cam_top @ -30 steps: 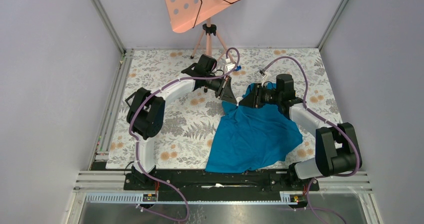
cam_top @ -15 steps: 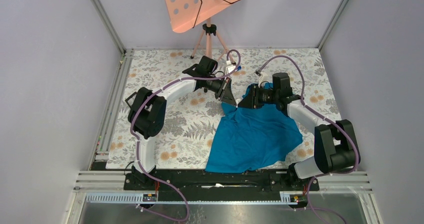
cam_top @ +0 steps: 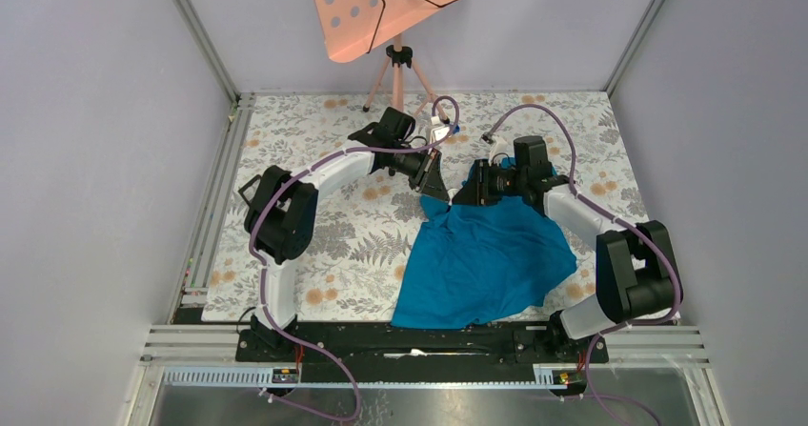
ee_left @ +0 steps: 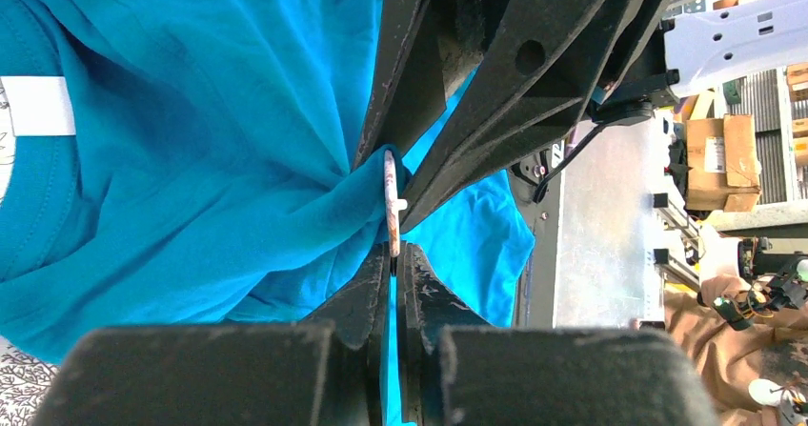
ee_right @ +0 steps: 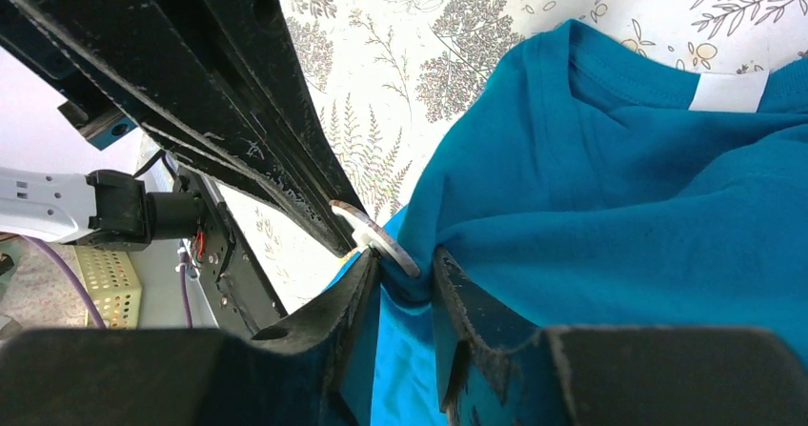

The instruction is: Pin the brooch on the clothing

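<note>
The brooch (ee_left: 391, 202) is clamped edge-on in the closed jaws of the left gripper (ee_left: 393, 254) and pressed against a bunched fold of the T-shirt (ee_left: 191, 140). That fold is pinched by the jaws of the right gripper (ee_right: 408, 275); the remaining fabric is spread on the bench (cam_top: 324, 226).

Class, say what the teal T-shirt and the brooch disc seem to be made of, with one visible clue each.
T-shirt: soft matte knit cloth, likely cotton; it creases and bunches. Brooch: thin rigid disc with a pale edge, maybe metal or plastic.
</note>
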